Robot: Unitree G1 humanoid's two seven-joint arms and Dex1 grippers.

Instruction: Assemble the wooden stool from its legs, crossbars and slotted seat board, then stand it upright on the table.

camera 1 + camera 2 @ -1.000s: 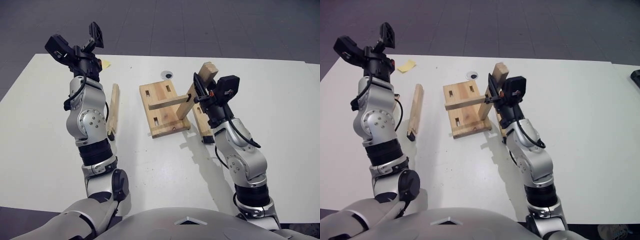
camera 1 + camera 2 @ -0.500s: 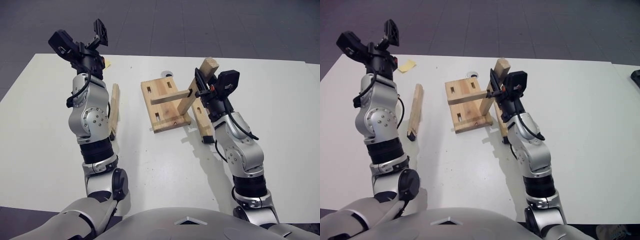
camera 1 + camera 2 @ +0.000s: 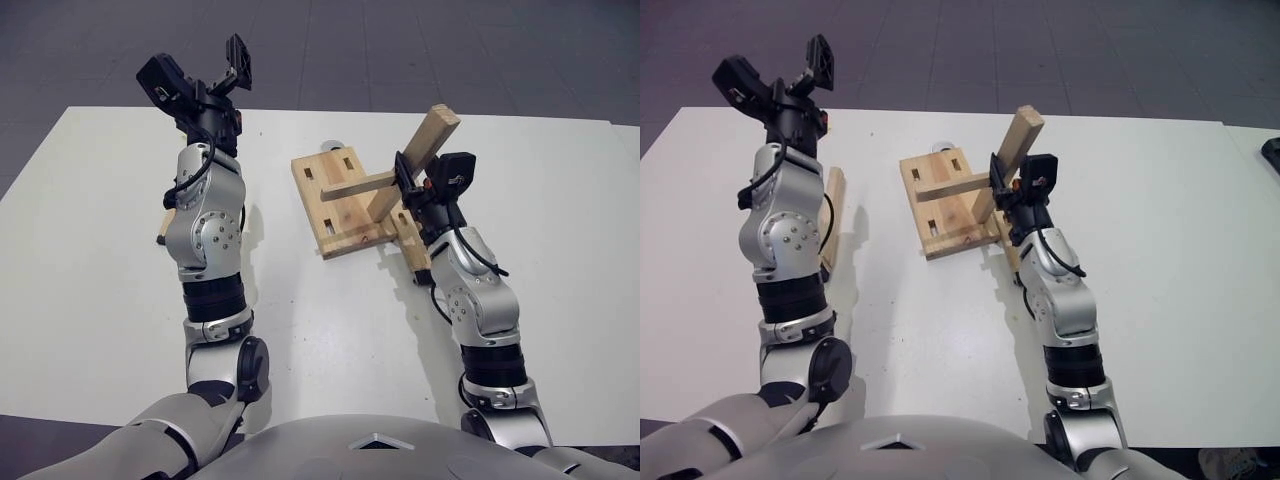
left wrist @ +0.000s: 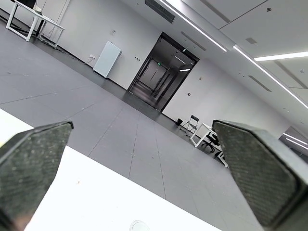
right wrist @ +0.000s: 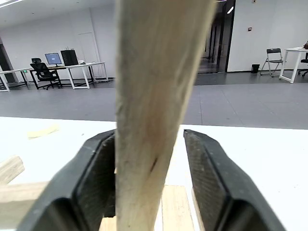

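One leg (image 3: 432, 138) loose between right fingers (image 5: 96, 183) by seat board (image 3: 345, 222); left fingers (image 4: 260, 168) apart.

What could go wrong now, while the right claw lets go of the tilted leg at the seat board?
1. The right claw is letting go of the leg partway along, and the crossbar juts sideways from it, so the piece may twist as the grip loosens.
2. The seat board lies loose on the table; the left claw is open and raised away from it, so a push may slide the board.
3. A spare leg lies under the right arm and could be knocked.
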